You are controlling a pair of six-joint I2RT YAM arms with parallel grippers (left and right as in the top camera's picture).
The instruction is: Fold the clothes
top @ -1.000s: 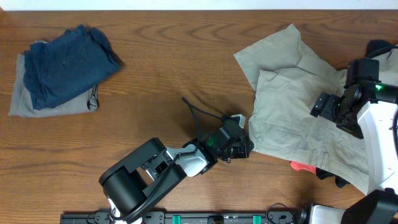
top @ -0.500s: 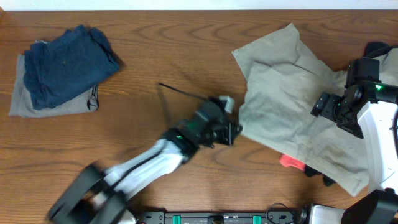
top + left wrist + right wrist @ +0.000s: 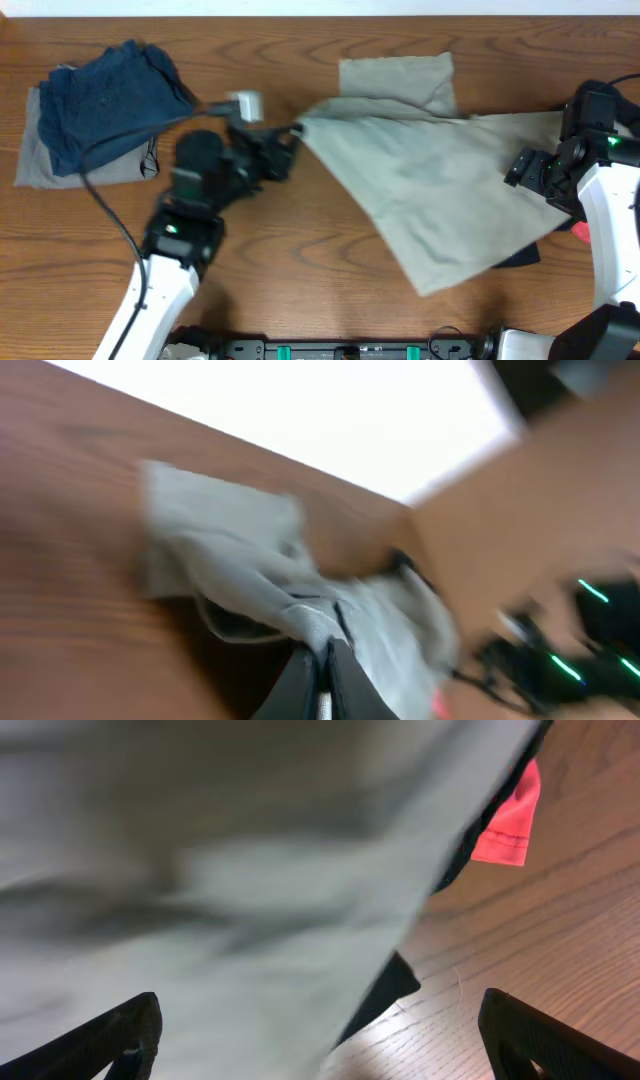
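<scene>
Left gripper [image 3: 288, 140] is clamped on one corner of the khaki shorts [image 3: 430, 185]. The left wrist view shows the fingers [image 3: 300, 678] pressed together with fabric pinched between them. That view is blurred, so I can't tell which part of the garment the corner is.

The shorts are at centre to right of the overhead frame, pulled into a long sheet. The long axis runs about left to right, from the pinched corner at upper centre to the right edge. A loose flap lies at top centre and a drooping corner at lower centre.

Right gripper [image 3: 527, 170] is at the far right end of the cloth. Its jaws are spread wide, at the lower corners of the right wrist view, holding nothing. The fabric covers the left and upper part of that view and lies just in front of the jaws.

Key relation: the free end of the shorts is right at the right gripper and far from the left one, so the right arm is the nearer one for the second grasp.

- Red piece [image 3: 505, 820] and black piece [image 3: 518, 257] sit under the shorts' right edge and could get dragged.
- Navy piece [image 3: 110, 90] lies on grey piece [image 3: 40, 165] at upper left of the table [image 3: 300, 270], well apart.
</scene>
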